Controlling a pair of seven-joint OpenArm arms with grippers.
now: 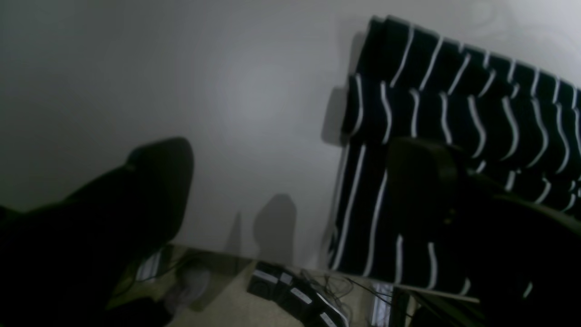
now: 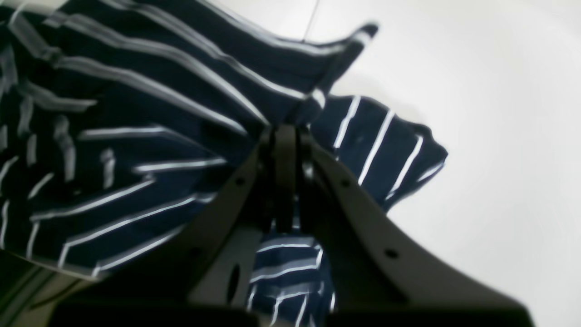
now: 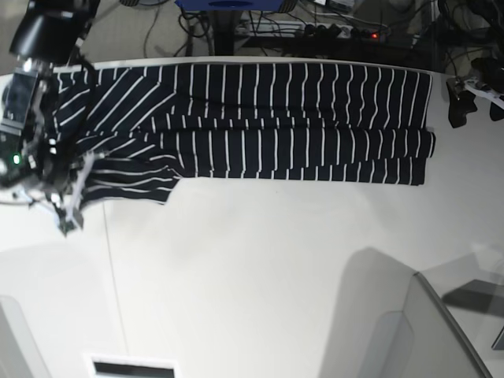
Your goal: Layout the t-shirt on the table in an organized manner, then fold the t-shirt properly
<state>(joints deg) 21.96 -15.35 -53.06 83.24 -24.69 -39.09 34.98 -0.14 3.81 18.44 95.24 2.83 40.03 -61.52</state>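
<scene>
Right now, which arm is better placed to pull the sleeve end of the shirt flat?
Right. The right gripper is already pinched shut on the t-shirt at its bunched sleeve end. The left gripper sits open off the opposite end, holding nothing.

- My left wrist view is dim and murky; the table (image 1: 254,100) fades to grey toward the left, and the left gripper's (image 1: 290,181) fingers (image 1: 150,181) are black, blurred shapes.
- There the t-shirt (image 1: 454,100) throws a soft shadow to its left, and two faint finger shadows fall near the table's edge.
- My right wrist view is bright: the tabletop washes out to white, while the shirt's nearest stripes smear out of focus.
- The base view is evenly lit and sharp, with broad grey shadows at lower right.
</scene>
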